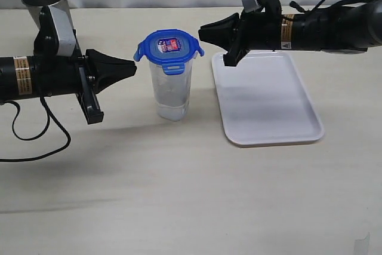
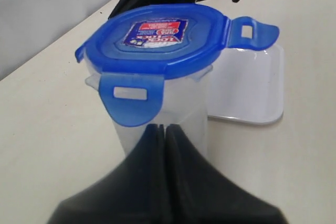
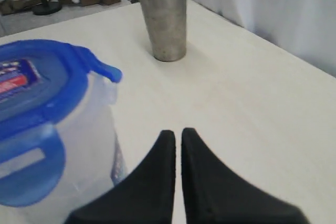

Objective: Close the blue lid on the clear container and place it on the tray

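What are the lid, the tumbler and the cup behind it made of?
Blue lid: glossy translucent plastic; light passes through its flaps. Clear container: transparent plastic, probably; the table shows through. Cup: likely steel; dull grey brushed sheen.

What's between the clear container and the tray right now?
Only bare table, as the exterior view shows: the clear container stands apart from the tray. The right gripper hangs higher, beside the blue lid.
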Robot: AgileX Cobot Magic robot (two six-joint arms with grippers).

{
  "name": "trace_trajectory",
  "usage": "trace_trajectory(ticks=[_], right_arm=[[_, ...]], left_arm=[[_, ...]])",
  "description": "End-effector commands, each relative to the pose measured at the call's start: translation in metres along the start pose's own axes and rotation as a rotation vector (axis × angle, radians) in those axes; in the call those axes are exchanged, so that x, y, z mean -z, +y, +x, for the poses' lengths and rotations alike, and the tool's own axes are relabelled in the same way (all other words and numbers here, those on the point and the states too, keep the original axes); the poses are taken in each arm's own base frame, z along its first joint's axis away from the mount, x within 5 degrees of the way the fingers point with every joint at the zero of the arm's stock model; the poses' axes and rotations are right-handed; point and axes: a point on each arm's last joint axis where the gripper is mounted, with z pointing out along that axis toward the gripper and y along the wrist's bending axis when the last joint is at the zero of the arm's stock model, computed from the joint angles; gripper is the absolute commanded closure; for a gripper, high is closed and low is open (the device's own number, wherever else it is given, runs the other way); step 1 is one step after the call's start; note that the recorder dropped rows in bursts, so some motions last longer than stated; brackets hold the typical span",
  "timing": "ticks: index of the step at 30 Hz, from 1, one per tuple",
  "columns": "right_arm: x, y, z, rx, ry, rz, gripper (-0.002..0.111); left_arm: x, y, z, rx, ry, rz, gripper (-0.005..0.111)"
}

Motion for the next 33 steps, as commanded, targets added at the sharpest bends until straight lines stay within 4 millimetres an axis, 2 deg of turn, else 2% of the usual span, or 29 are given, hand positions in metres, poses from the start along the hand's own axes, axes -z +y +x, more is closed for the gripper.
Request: trace_trajectory(ticks=[1, 10, 16, 23, 33], right_arm=[[0.005, 0.008, -0.015, 0.056, -0.015, -0.055, 0.104], [0.008, 0.016, -0.012, 0.112, 0.074, -0.133, 0.104], [0.009, 0.020, -0.015, 0.109, 0.044, -0.177, 0.104], [0.013, 0.022, -0.022, 0.127, 0.049, -0.178, 0.104], [0.013, 0.021, -0.020, 0.119, 0.070, -0.164, 0.104]], left_arm=[[0.000, 0.000, -0.001, 0.002, -0.010, -0.003, 0.107], [0.000, 0.000, -0.003, 0.002, -0.028, 0.002, 0.107], [0.000, 0.000, -0.003, 0.002, -0.031, 0.003, 0.107], [0.000, 0.000, -0.003, 0.004, -0.032, 0.001, 0.107], [0.000, 0.006, -0.005, 0.033, -0.056, -0.064, 0.107]])
